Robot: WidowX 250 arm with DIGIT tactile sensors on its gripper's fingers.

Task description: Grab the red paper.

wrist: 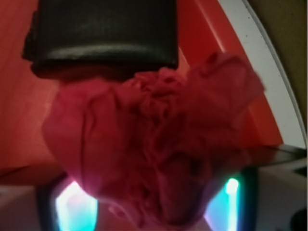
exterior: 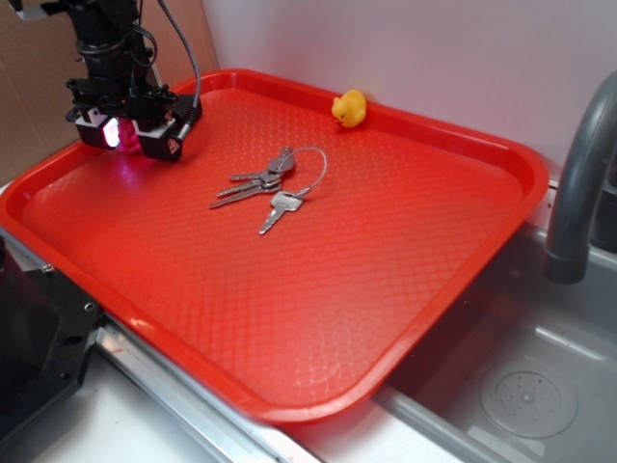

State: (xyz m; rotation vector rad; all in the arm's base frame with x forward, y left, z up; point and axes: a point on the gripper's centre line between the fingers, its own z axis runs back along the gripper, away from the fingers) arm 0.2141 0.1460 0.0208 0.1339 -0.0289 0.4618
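You can count the grab as essentially made — the gripper (exterior: pixel 125 132), upper left of the exterior frame above the red tray (exterior: pixel 501 159), is closed on the red paper (wrist: pixel 159 149). In the wrist view the crumpled ball fills the frame centre against a black object (wrist: pixel 103 33) — lifting clear remains.

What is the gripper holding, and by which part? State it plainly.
The gripper holds the red paper, a crumpled ball filling the wrist view between its fingers. Which part is pinched cannot be told.
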